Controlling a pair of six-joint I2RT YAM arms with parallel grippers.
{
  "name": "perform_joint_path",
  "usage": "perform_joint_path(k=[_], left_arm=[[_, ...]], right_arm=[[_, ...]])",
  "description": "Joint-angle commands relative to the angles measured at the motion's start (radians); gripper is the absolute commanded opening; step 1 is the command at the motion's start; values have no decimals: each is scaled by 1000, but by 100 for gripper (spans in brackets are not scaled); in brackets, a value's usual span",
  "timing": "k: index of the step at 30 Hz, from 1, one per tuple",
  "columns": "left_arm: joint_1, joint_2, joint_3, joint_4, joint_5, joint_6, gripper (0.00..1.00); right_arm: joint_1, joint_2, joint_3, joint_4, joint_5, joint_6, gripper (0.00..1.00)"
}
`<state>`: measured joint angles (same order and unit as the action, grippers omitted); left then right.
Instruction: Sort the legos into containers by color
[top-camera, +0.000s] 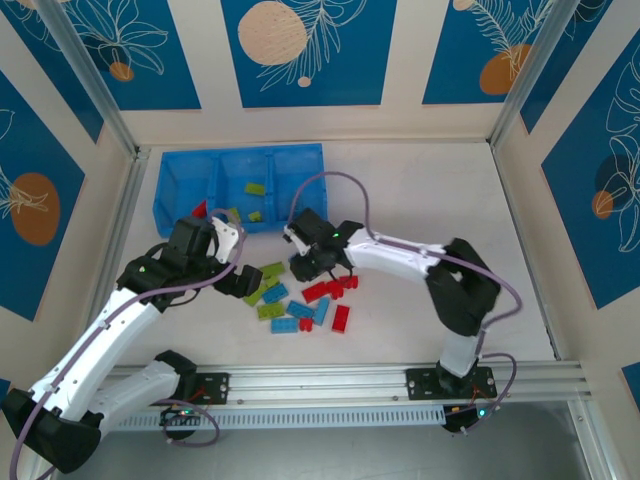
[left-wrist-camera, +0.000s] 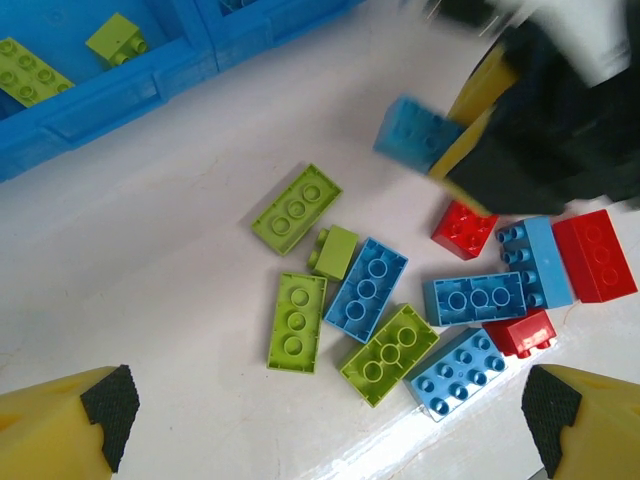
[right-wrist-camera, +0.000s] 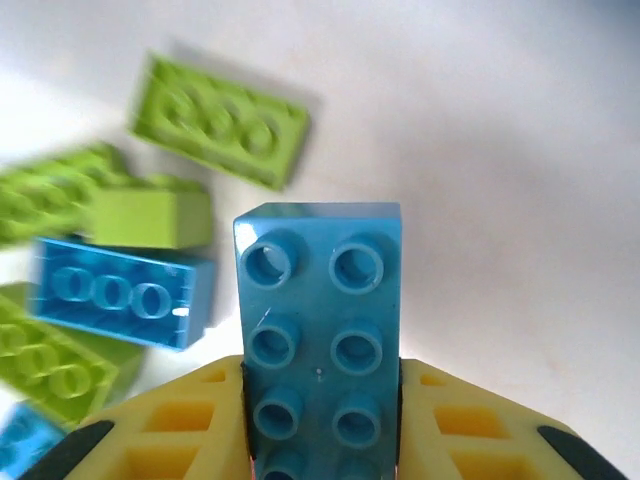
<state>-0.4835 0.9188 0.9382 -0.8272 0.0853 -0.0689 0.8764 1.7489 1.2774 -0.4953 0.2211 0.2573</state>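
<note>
My right gripper (right-wrist-camera: 320, 425) is clamped on a light blue brick (right-wrist-camera: 320, 320), pinching its long sides near one end. The brick looks lifted just off the table beside the pile (top-camera: 300, 300). The left gripper (left-wrist-camera: 330, 405) hangs over that pile with jaws wide and nothing in them. I'd lift straight up before swinging, so the brick's free end doesn't clip loose pieces. Then I'd carry it to the tray (top-camera: 240, 152) and its right compartment, since green bricks (top-camera: 256, 188) lie in the middle one. I'd lower it inside the walls before letting go, and hold the left arm out of that path.
</note>
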Motion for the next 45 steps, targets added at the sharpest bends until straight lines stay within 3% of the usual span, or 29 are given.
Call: perform_joint_path(k=[1, 4, 10, 17, 21, 26, 28, 31, 38, 45], left_arm=[[17, -13, -9, 10, 4, 2, 100], [21, -9, -12, 9, 3, 1, 100], [26, -11, -24, 6, -37, 9, 100], [28, -1, -30, 4, -47, 11, 100], [30, 16, -27, 13, -31, -47, 100], [23, 153, -27, 71, 56, -368, 100], [-4, 214, -42, 124, -19, -534, 100], [-47, 293, -68, 215, -123, -657, 100], [-90, 556, 24, 292, -142, -681, 100], [-126, 768, 118, 268, -206, -703, 100]], right_arm=[[-21, -107, -15, 158, 79, 27, 27], [-92, -63, 50, 179, 126, 73, 27], [-172, 166, 290, 177, 150, 46, 30], [-179, 318, 551, 53, 148, 31, 59], [-169, 236, 526, 31, 138, 37, 60], [-116, -22, 318, 11, 85, 57, 60], [-85, -148, 204, 1, 83, 72, 63], [-50, -288, 67, -31, 95, 118, 71], [13, -490, -146, -57, 187, 195, 86], [25, -497, -167, -101, 199, 182, 88]])
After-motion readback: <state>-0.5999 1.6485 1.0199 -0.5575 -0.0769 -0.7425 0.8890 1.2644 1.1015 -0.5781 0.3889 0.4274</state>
